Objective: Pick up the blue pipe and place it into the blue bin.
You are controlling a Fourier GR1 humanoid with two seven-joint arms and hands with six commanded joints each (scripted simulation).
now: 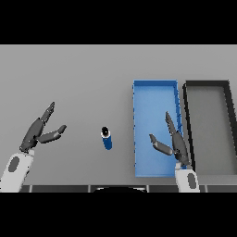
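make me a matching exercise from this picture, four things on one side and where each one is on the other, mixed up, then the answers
Things:
1. blue pipe
2. blue bin
3. black bin
4. left hand

Places:
A. farthest to the view's right
B. on the bare table between the two hands
C. at the view's left side, fingers open, holding nothing
D. under the open right hand, beside the black bin

Pairs: 1-B, 2-D, 3-A, 4-C

bare table (83,83) all round blue pipe (107,138), right hand (175,143) over blue bin (139,92)
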